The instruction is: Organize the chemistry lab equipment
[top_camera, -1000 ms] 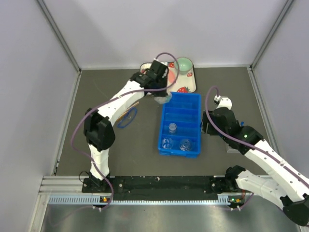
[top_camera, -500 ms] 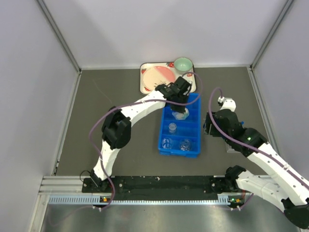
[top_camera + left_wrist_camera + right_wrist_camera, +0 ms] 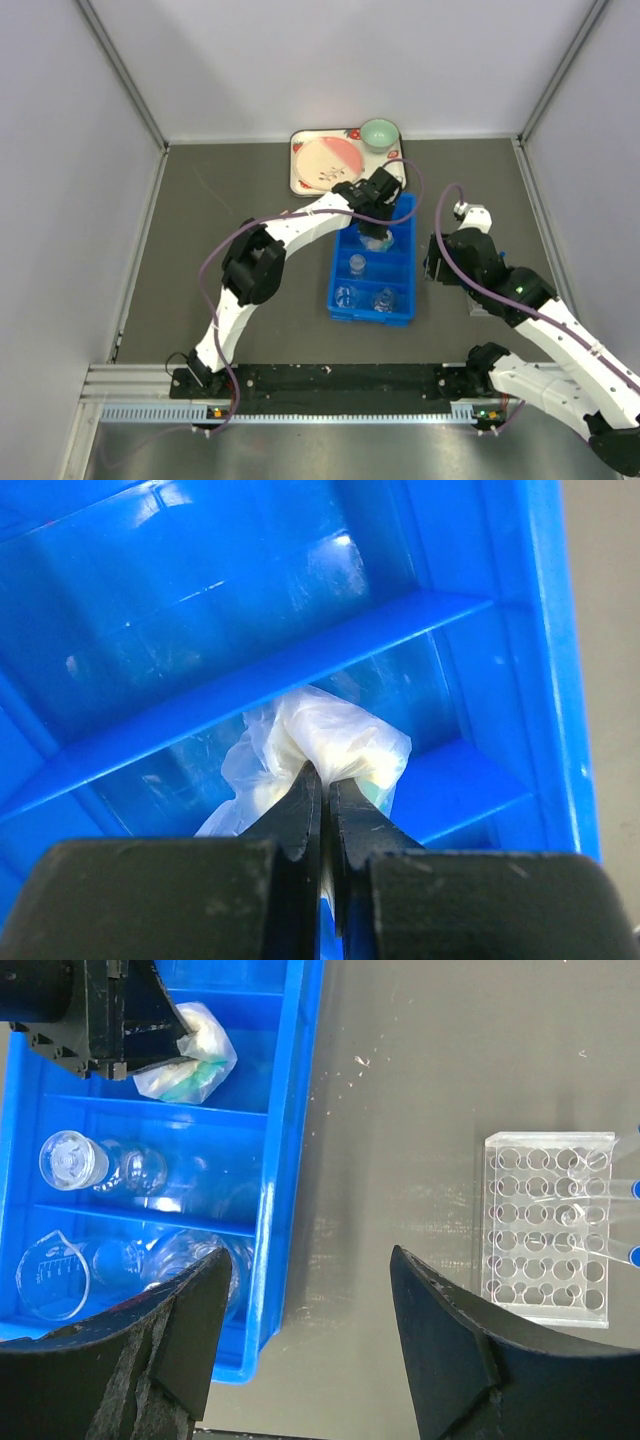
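Swung the left gripper right from the tray to over the bin. Nearest, held the right gripper spread and empty beside the rack. Farther, past stowed beakers, clenched a bag low in a free compartment, seemingly for dropping.

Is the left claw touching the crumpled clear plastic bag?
Touching. The left wrist view shows the left claw shut on the crumpled clear plastic bag, its tips pinching the film.

Strawberry tray, pink plate, green bowl
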